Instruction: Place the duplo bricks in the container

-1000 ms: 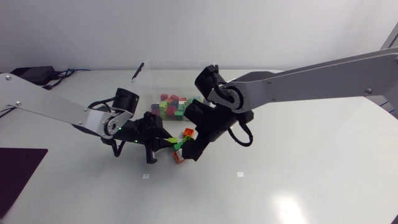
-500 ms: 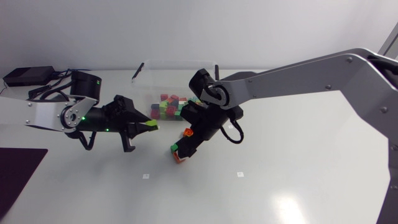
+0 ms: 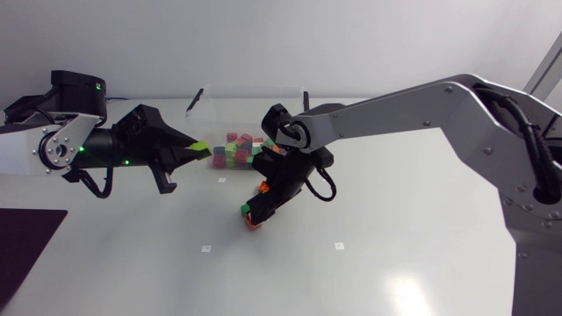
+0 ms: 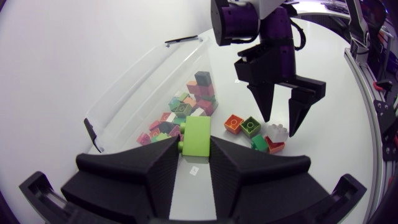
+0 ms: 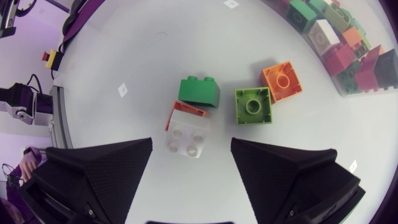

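Note:
My left gripper point(image 3: 191, 152) is shut on a lime green brick point(image 3: 202, 147) and holds it above the table, just left of the clear container point(image 3: 211, 95). In the left wrist view the lime brick point(image 4: 198, 138) sits between the fingers, and the container point(image 4: 134, 99) with several mixed bricks lies ahead. My right gripper point(image 3: 257, 209) hangs open, pointing down over loose bricks in front of the container. Under it are a white brick and an orange-red one point(image 5: 186, 134) between the fingers, a dark green brick point(image 5: 199, 91), a green square brick point(image 5: 253, 106) and an orange brick point(image 5: 281, 81).
A dark mat point(image 3: 26, 237) lies at the table's front left edge. Two small white markers point(image 3: 205, 249) are stuck on the table in front of the loose bricks. The right arm's long link point(image 3: 413, 101) spans the table's right half.
My left arm has drawn back to the left and lifted with the lime brick. The right gripper has settled lower over the loose bricks, its fingers a little closer together.

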{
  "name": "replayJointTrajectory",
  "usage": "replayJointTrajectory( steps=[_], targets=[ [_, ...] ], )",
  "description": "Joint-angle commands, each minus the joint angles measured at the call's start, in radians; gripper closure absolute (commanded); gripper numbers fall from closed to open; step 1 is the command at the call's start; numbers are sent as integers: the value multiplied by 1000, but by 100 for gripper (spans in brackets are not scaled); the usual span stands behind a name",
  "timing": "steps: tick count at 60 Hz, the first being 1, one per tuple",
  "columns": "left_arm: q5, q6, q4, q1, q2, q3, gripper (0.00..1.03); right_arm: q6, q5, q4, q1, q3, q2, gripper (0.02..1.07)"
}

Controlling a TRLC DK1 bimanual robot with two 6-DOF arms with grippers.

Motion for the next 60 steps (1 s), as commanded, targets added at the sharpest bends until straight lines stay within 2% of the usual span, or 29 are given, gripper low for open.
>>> replayJointTrajectory(
  steps=[1,9,15,18,28,48,60],
  targets=[
    [13,-62,-4,7,-23,53,81,24,-8,-16,12,29,34,25],
    [13,-148,-5,7,-9,112,81,27,-8,-14,18,40,43,36],
    [12,-211,-5,6,20,160,81,27,-8,-14,21,46,51,49],
    [10,-251,-8,6,43,197,81,27,-8,-14,24,46,55,58],
    [1,-340,-19,6,123,292,81,23,-8,-14,27,37,60,75],
    [-46,-442,-31,-8,313,471,81,9,-8,-20,-11,-27,-60,76],
    [-111,-465,-22,-53,373,522,75,4,-8,-31,-42,-40,-132,76]
  ],
)
